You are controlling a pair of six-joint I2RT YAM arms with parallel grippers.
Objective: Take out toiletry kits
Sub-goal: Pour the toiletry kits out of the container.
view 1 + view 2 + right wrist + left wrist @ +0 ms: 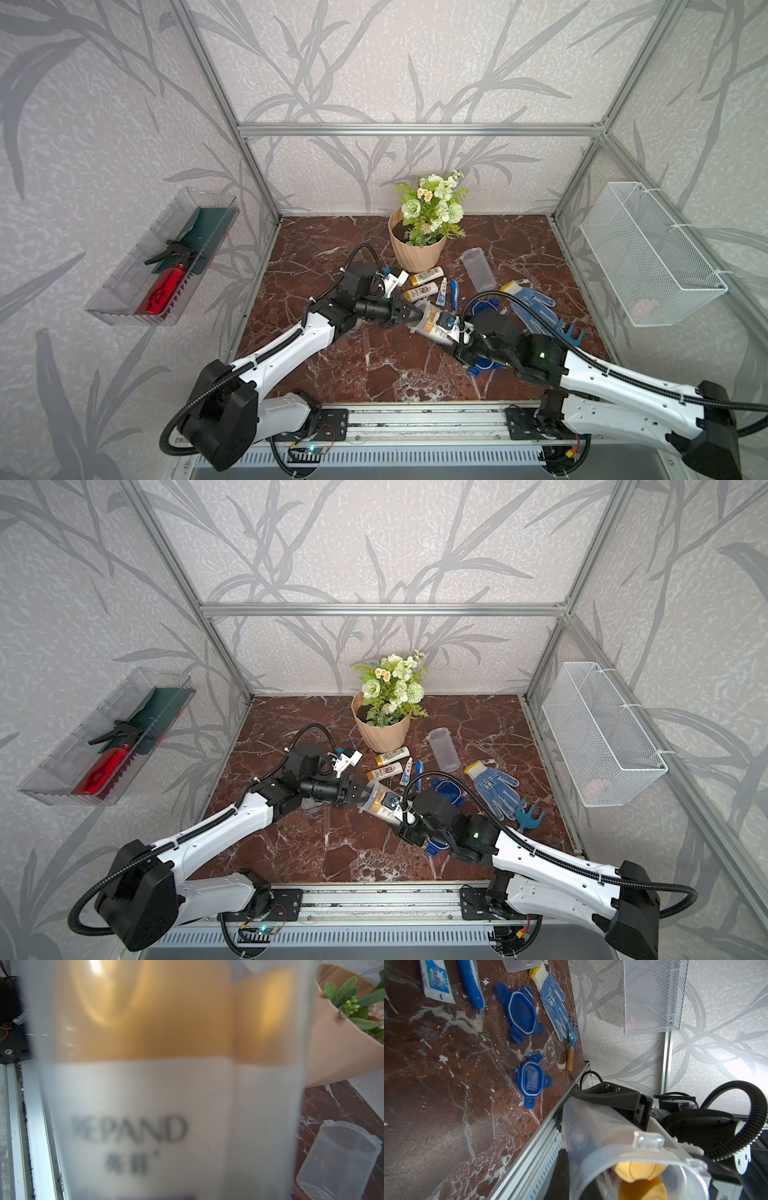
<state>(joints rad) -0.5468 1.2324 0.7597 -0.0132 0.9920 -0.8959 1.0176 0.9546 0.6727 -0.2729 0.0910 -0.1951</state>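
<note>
Your left gripper has its fingers pressed together on the mouth rim of the clear jar. It holds the jar on its side low over the marble tabletop, which I judge is meant to steady the opening. Two white bottles with gold caps lie side by side inside, caps toward the mouth, so this kit is not yet out. Your right gripper is at the jar's closed end, with one black finger along the wall. I cannot tell whether it pinches the jar or only flanks it, because the right wrist view is filled with blurred plastic. It may be placed there to tip the contents out. Beyond the jar, one kit already lies in a neat row: loose bottles, a toothpaste tube and a toothbrush, with the empty jar on its side nearby. Two blue lids lie flat near a dotted glove and a small hand fork. A flower pot stands at the back. A wire basket and a clear wall tray hang on the leaf-patterned walls.
</note>
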